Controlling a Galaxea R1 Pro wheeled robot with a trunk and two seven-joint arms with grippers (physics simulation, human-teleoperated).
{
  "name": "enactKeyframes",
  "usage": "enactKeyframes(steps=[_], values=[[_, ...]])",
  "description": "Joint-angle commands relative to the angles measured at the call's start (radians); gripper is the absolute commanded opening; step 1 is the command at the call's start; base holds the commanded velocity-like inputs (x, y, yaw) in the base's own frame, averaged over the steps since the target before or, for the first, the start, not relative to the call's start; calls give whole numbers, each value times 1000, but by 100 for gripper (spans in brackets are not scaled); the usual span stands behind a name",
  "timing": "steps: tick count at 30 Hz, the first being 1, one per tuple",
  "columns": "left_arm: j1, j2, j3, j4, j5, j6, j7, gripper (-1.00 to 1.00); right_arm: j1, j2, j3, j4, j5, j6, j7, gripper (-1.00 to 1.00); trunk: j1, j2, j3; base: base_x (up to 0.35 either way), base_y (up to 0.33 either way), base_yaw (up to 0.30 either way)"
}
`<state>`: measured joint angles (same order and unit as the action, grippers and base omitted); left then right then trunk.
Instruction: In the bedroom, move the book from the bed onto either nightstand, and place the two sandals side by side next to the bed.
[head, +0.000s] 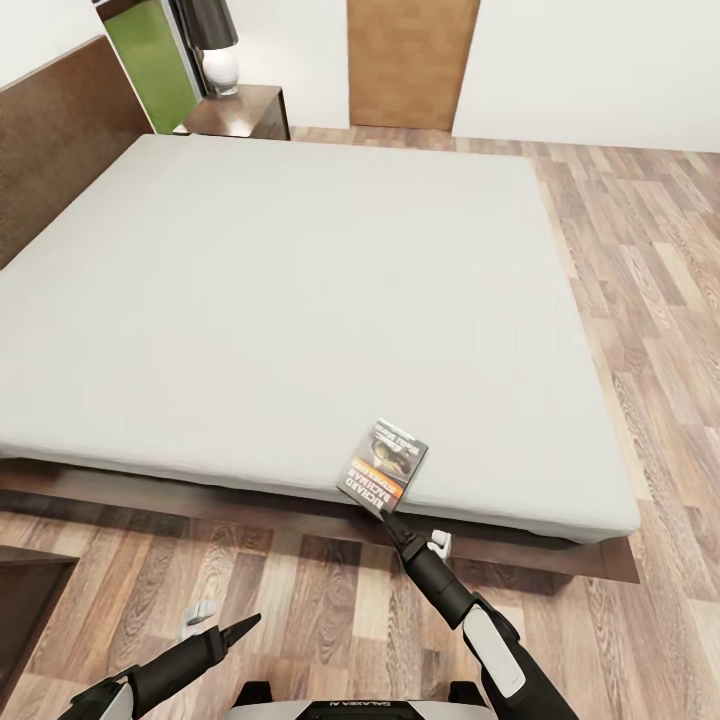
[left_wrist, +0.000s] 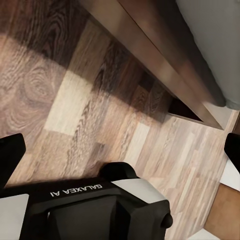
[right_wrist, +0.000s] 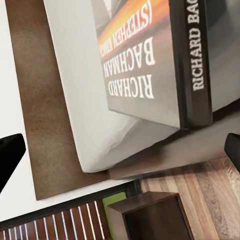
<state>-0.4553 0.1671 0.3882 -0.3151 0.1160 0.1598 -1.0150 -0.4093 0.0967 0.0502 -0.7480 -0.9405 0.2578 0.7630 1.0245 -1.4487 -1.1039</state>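
Book (head: 385, 467) lies at the bed's (head: 300, 300) near edge, its corner just past the mattress rim. Right gripper (head: 393, 523) sits just below it with fingers spread wide, gripping nothing. Left gripper (head: 240, 628) hangs over the floor (head: 300, 590), empty; its opening is unclear.

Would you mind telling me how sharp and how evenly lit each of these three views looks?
Head view: even, soft light, the book slightly blurred. Left wrist view: a broad dark shadow across the floor beside the bed frame. Right wrist view: the book's lettering reads crisply, with shadow under its overhanging corner.
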Motion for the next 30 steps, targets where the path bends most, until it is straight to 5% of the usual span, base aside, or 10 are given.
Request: enactKeyframes(steps=[1,30], values=[[0,0,1,0,5,10,-4,100,0,0,0,0,-11,9,1,100,0,0,0,0,7,0],[0,-7,1,1,5,9,-1,100,0,0,0,0,-10,9,1,100,0,0,0,50,-39,0]])
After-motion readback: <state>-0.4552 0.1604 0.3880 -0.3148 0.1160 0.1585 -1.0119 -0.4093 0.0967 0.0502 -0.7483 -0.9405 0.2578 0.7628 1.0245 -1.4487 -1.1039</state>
